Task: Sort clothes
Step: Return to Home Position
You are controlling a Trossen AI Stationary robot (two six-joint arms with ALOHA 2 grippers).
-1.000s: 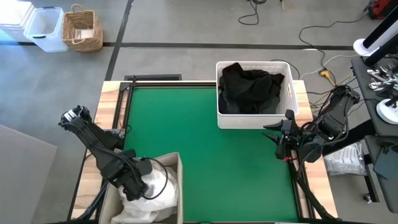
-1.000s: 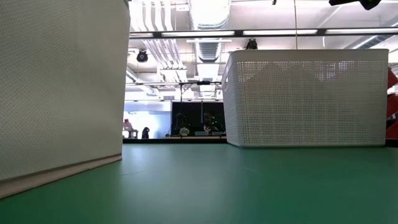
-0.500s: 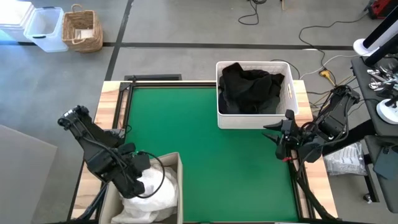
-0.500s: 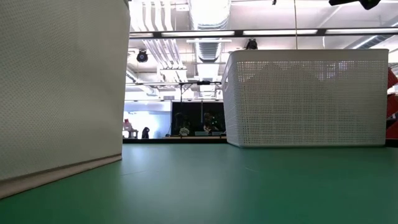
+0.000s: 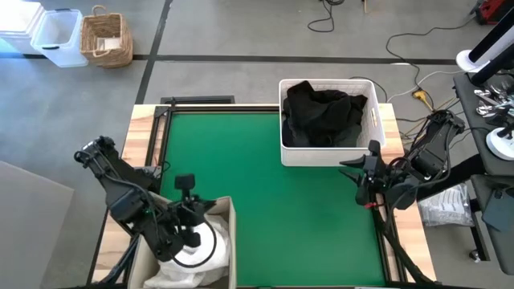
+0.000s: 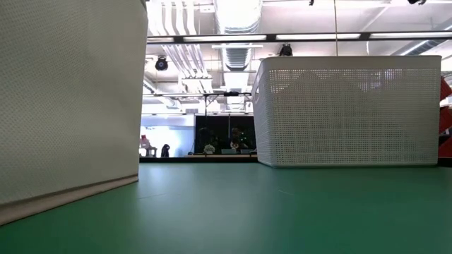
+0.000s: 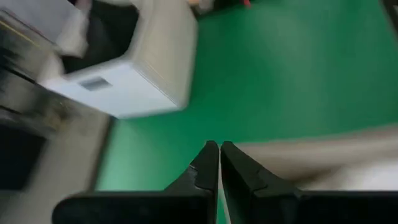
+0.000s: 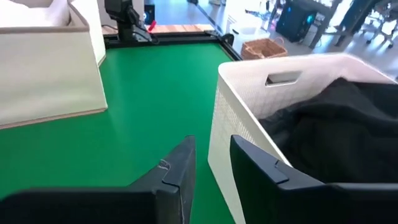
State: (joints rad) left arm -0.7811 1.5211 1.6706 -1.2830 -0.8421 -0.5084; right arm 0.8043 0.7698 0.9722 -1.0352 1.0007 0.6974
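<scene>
A white perforated plastic basket (image 6: 346, 109) stands upright on the flat green tabletop (image 6: 282, 212). To the basket's left and much nearer the camera rises the wall of a beige woven fabric bin (image 6: 67, 99). Bare green surface lies between them. Behind and above the basket, silver ceiling ducts (image 6: 236, 21) and strip lights run across the room.

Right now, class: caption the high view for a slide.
Dark clothes in white basket, white clothes in beige bin; left gripper shut by the bin, right gripper open beside the basket.
</scene>
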